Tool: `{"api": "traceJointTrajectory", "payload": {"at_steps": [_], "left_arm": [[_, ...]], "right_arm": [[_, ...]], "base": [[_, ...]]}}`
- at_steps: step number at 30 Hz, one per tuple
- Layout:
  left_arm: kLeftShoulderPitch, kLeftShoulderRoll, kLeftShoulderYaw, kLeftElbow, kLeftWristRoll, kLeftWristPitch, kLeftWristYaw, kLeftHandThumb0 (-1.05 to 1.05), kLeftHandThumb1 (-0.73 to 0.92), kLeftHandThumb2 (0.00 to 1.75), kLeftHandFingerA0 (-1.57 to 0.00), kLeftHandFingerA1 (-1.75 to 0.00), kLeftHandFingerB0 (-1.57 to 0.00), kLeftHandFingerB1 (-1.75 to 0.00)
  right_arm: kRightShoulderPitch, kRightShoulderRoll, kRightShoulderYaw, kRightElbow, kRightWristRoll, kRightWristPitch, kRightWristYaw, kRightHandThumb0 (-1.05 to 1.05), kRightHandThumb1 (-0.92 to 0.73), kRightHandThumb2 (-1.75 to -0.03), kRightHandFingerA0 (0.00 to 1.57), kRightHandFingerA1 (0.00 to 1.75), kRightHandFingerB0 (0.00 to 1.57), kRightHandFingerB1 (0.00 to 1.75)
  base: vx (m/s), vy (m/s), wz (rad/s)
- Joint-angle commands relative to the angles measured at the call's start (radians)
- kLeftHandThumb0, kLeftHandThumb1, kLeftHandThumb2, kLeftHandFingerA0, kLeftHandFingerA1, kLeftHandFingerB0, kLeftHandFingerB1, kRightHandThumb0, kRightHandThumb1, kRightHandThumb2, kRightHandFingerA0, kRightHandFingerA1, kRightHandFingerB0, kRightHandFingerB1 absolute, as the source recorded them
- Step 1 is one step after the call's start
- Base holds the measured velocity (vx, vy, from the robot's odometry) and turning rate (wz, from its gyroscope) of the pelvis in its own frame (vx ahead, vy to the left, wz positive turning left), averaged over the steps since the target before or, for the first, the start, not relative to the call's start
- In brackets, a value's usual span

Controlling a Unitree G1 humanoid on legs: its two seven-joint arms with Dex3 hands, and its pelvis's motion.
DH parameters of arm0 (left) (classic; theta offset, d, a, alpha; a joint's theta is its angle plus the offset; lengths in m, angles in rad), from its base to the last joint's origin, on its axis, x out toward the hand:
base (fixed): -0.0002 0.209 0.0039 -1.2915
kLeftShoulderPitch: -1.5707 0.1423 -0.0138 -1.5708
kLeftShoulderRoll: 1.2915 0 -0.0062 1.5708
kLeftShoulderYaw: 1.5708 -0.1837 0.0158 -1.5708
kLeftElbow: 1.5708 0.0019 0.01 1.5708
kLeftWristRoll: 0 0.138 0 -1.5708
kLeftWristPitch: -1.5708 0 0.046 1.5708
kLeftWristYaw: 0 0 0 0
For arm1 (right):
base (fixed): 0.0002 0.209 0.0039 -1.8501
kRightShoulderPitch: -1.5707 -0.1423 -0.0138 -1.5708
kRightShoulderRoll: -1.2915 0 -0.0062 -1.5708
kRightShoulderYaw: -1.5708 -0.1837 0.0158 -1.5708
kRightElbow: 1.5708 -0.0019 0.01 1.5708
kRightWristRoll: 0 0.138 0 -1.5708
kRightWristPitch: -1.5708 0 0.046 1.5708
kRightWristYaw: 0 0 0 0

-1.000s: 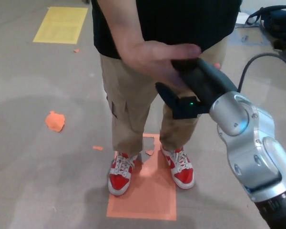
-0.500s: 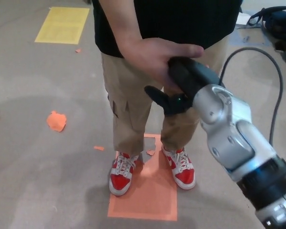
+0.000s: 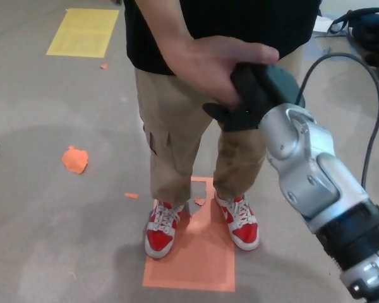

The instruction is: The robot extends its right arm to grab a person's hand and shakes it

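**Handshake joined, shake under way**

On the far left of the floor (image 3: 38,208) lies a scrap of orange paper (image 3: 74,159), with a yellow floor mat (image 3: 83,31) near the upper left corner; neither matters to the task. Toward the middle, a person stands on an orange floor marker (image 3: 192,259) in red-and-white sneakers (image 3: 160,230). The person's hand (image 3: 211,66) reaches down in front of their waist, fingers wrapped over the top of the robot's right hand (image 3: 256,95). That black hand is closed on the person's hand, one dark finger showing just below the palm. To the right, the silver forearm (image 3: 309,170) runs down to the lower right corner.

The grasp looks made, so I judge the shaking step is in hand. The next move calls for gentle up-and-down motion at steady grip, then loosening the fingers. The robot's left hand does not show.
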Motion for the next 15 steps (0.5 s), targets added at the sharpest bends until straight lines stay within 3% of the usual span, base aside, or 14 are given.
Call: {"api": "traceJointTrajectory", "payload": {"at_steps": [1,2,3,4,7,11,12,15], "left_arm": [[0.009,0.021,-0.005,0.006,0.007,-0.012,0.009,-0.66,0.92,0.69,-0.33,-0.34,-0.26,-0.31],[0.011,0.02,0.003,0.007,-0.003,-0.009,0.0,-0.67,0.92,0.69,-0.32,-0.33,-0.25,-0.31],[0.014,0.019,0.012,0.008,-0.014,-0.005,-0.011,-0.67,0.92,0.69,-0.32,-0.33,-0.25,-0.31],[0.022,0.021,0.022,0.007,-0.025,-0.018,-0.028,-0.67,0.92,0.69,-0.31,-0.33,-0.24,-0.31],[0.028,0.018,0.05,0.009,-0.053,-0.02,-0.061,-0.66,0.92,0.67,-0.29,-0.33,-0.22,-0.3],[0.012,0.019,0.032,0.007,-0.026,0.018,-0.056,-0.65,0.92,0.69,-0.29,-0.31,-0.22,-0.3],[0.007,0.019,0.03,0.01,-0.023,0.025,-0.058,-0.64,0.92,0.69,-0.28,-0.32,-0.21,-0.3],[0.01,0.017,0.03,0.01,-0.021,0.026,-0.043,-0.64,0.92,0.68,-0.29,-0.32,-0.22,-0.29]], "right_arm": [[0.075,-0.036,-0.017,-0.198,-0.031,0.011,-0.01,-0.27,-0.74,-0.62,0.82,1.06,0.5,0.39],[0.089,-0.036,-0.021,-0.258,-0.035,0.012,-0.008,-0.32,-0.79,-0.63,0.93,0.79,0.49,0.39],[0.106,-0.036,-0.026,-0.327,-0.038,0.012,-0.007,-0.32,-0.79,-0.63,0.93,0.79,0.49,0.39],[0.125,-0.036,-0.027,-0.403,-0.046,0.015,-0.002,-0.33,-0.79,-0.64,0.95,0.66,0.48,0.39],[0.165,-0.04,-0.027,-0.601,-0.071,0.046,0.039,-0.33,-0.8,-0.64,0.99,0.74,0.47,0.39],[0.18,-0.032,-0.019,-0.81,-0.137,0.083,0.077,-0.34,-0.8,-0.65,0.98,0.6,0.47,0.38],[0.183,-0.022,-0.017,-0.889,-0.15,0.123,0.119,-0.36,-0.83,-0.65,0.85,0.51,0.45,0.36],[0.203,-0.026,-0.017,-0.97,-0.156,0.136,0.148,-0.32,-0.83,-0.65,0.85,0.51,0.46,0.37]], "base": [[0.0,0.0,0.0],[0.0,0.0,0.0],[0.0,0.0,0.0],[0.0,0.0,0.0],[0.0,0.0,0.0],[0.0,0.0,0.0],[0.0,0.0,0.0],[0.0,0.0,0.0]]}}
